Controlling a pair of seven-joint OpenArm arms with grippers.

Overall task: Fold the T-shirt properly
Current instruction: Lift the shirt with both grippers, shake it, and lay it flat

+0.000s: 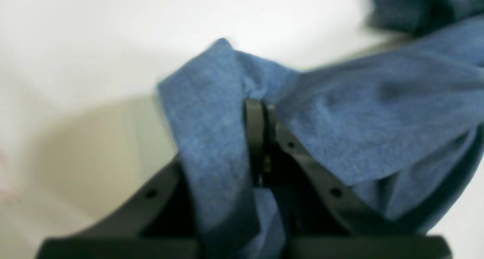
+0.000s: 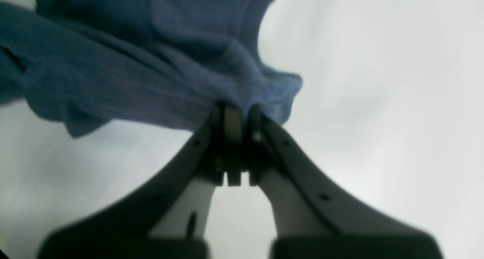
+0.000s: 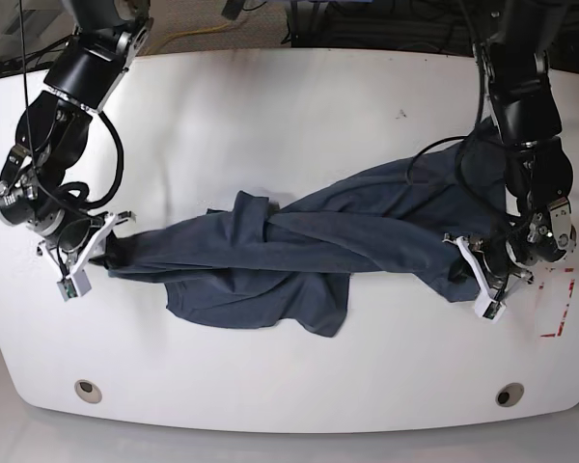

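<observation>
The dark navy T-shirt [image 3: 289,241] lies stretched and twisted across the white table [image 3: 270,116], bunched in the middle. My left gripper [image 1: 261,107] is shut on a fold of the T-shirt [image 1: 340,126], with cloth draped over one finger. In the base view this left gripper [image 3: 468,265] sits at the shirt's right end. My right gripper [image 2: 238,109] is shut on an edge of the T-shirt [image 2: 132,70], which hangs off to the left of its fingers. Seen from the base, the right gripper [image 3: 101,249] holds the shirt's left end well above the table.
Red tape marks [image 3: 560,309] lie near the table's right edge beside the left arm. Two round holes [image 3: 87,390] [image 3: 508,394] sit near the front edge. Cables lie beyond the table's far edge.
</observation>
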